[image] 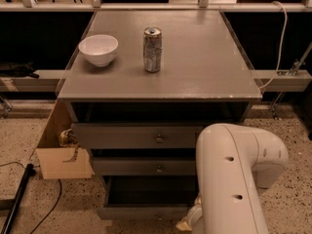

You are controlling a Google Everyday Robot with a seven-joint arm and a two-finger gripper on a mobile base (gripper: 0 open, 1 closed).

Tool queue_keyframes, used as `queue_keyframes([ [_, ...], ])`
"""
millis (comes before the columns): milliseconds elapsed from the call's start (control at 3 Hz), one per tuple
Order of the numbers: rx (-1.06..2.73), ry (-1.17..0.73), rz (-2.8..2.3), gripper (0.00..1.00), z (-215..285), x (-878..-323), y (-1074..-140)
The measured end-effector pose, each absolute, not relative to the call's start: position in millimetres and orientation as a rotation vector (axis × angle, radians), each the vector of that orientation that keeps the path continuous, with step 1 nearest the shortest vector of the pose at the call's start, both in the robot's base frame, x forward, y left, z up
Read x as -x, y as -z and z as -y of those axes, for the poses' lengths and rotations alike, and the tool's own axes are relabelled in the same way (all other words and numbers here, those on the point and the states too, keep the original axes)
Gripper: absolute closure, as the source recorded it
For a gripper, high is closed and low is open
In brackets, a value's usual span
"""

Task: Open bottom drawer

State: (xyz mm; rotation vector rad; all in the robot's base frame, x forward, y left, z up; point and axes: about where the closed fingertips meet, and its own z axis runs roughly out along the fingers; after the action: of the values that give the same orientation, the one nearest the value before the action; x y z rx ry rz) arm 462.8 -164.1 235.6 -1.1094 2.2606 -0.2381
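Note:
The grey cabinet (161, 87) has three drawers with round knobs. The bottom drawer (141, 212) stands pulled out toward me, its dark inside (151, 191) showing above its flat front. My white arm (234, 179) fills the lower right and covers that drawer's right end. My gripper (189, 222) is at the lower edge of the view, by the drawer front's right part, mostly hidden behind the arm. The middle drawer (146, 166) and top drawer (136, 136) sit further in.
A white bowl (98, 49) and a drink can (152, 49) stand on the cabinet top. An open cardboard box (61, 155) leans at the cabinet's left side. A black cable (19, 199) lies on the speckled floor at left. Rails and a cord (280, 43) run behind.

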Motion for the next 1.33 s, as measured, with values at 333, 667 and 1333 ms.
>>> queue_keyframes([
  [333,1.118,0.215,-2.249,0.0,164,-462,-232],
  [667,1.155,0.154,-2.21,0.0,164,-470,-237],
  [1333,1.333,-0.021,-2.061,0.0,113,-500,-260],
])
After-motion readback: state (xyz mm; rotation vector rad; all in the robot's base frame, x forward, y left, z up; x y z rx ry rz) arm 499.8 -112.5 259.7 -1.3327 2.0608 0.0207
